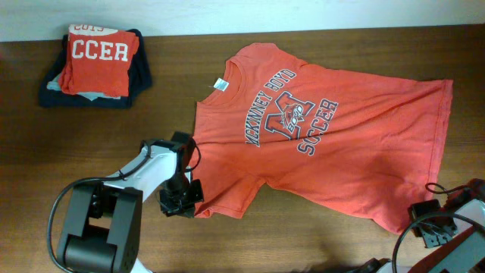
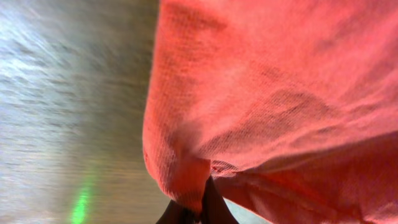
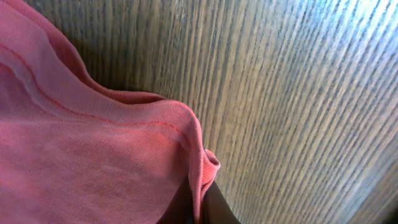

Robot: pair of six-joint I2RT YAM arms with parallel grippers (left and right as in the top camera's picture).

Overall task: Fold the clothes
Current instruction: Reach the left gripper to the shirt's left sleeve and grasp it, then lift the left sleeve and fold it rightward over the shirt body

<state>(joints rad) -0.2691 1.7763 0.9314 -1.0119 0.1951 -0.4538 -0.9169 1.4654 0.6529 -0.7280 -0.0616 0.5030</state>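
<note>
An orange T-shirt [image 1: 326, 144] with "McKinney Boyd Soccer" print lies spread face up on the wooden table. My left gripper [image 1: 184, 202] is at the shirt's lower-left sleeve edge. In the left wrist view it [image 2: 202, 202] is shut on a fold of the orange fabric [image 2: 261, 93]. My right gripper [image 1: 418, 218] is at the shirt's lower-right hem corner. In the right wrist view it [image 3: 202, 199] is shut on the hem edge [image 3: 93, 155].
A stack of folded clothes [image 1: 95, 64], an orange shirt on dark ones, sits at the back left. The wooden table [image 1: 303, 243] shows bare wood along the front and left of the shirt. A white wall runs along the back edge.
</note>
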